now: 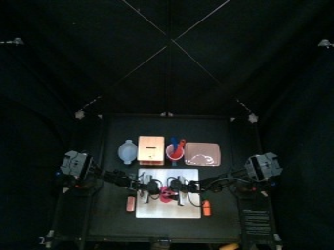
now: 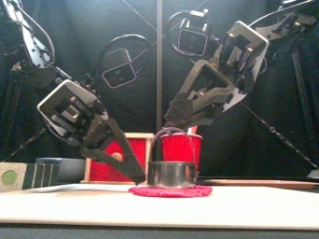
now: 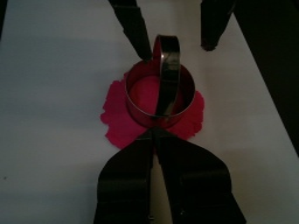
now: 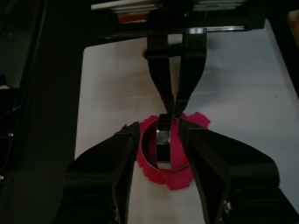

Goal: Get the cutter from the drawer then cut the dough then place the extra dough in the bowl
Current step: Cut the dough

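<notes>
white board (image 3: 59,70) | left jaws shut beside cutter (image 2: 173,174) on dough (image 3: 117,122), arm slanting down | right jaws apart

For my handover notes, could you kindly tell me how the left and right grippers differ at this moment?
The left gripper is shut beside the cutter; the right gripper is open, jaws either side of it. The left gripper slants in low; the right gripper slants down from higher up. Both meet at the cutter, which stands on the dough.

Black curtains (image 1: 167,49); small black table (image 1: 115,221)
</notes>
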You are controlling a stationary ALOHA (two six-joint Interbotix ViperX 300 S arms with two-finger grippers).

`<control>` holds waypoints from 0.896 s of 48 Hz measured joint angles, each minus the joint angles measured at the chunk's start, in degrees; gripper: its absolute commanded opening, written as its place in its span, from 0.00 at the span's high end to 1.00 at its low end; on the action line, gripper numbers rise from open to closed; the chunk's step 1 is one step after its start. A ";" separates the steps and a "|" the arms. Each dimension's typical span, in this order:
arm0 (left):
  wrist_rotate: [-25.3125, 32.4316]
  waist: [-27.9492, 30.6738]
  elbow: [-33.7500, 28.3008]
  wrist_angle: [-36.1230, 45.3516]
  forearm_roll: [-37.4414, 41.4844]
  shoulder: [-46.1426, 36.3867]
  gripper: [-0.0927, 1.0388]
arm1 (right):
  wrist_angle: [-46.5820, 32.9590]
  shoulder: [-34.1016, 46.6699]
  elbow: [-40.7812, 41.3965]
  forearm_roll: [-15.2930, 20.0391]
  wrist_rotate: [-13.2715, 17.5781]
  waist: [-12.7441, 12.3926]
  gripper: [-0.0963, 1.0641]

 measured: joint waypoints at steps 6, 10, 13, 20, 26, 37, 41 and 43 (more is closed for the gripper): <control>0.09 0.00 -0.18 -0.26 -0.44 0.88 0.48 | 0.88 0.18 -0.53 0.00 0.09 -0.09 0.24; 0.09 0.00 -0.18 -0.53 -0.62 1.41 0.48 | 1.76 0.62 -0.88 0.18 0.09 -0.09 0.24; 0.09 0.00 -0.26 -0.53 -0.79 1.49 0.48 | 2.64 1.05 -1.05 0.18 0.09 -0.18 0.24; 0.09 0.00 -0.35 -0.70 -1.23 1.67 0.49 | 3.78 2.37 -1.58 0.18 0.09 -0.18 0.24; 0.09 0.00 -0.35 -0.70 -1.23 1.76 0.49 | 4.04 2.81 -2.11 -0.18 0.09 -0.18 0.24; 0.09 0.00 -0.44 -0.53 -1.41 1.67 0.49 | 4.22 3.25 -2.55 -0.26 0.09 -0.79 0.30; 0.09 0.00 -0.44 -0.44 -1.41 1.67 0.49 | 4.39 3.25 -2.55 -0.44 0.09 -0.97 0.36; 0.09 0.00 -0.44 -0.35 -1.41 1.67 0.49 | 4.57 3.43 -2.64 -0.70 0.09 -1.05 0.39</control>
